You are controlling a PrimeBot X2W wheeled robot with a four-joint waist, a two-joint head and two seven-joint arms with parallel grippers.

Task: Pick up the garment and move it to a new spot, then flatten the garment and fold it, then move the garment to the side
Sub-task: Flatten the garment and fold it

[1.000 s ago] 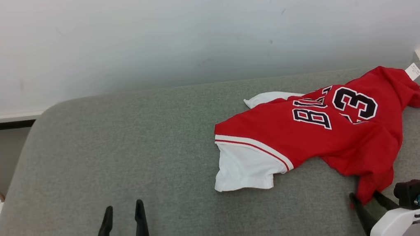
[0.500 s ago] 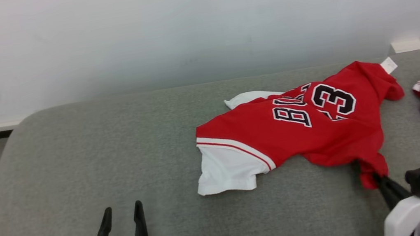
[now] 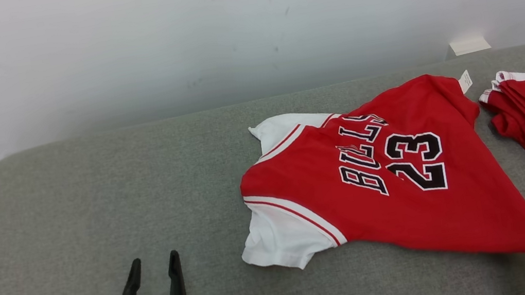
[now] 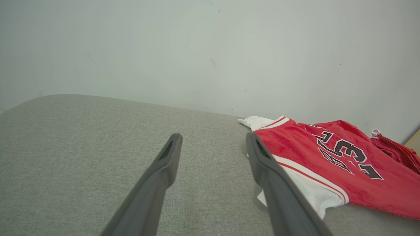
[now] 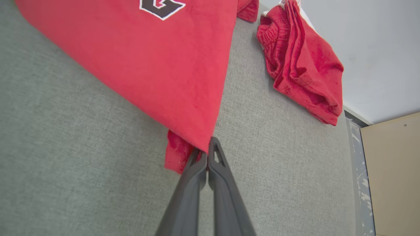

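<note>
1. Currently the right end effector pinches one corner of the red jersey at the grey cushion's near right corner.
2. Left end effector hangs open, empty.
3. Such a thin pinch could slip when lifted.

The red jersey reads "BULLS" and "23" in black lettering.

Right claw pinching red jersey corner; red pile beyond on grey cushion.
</note>
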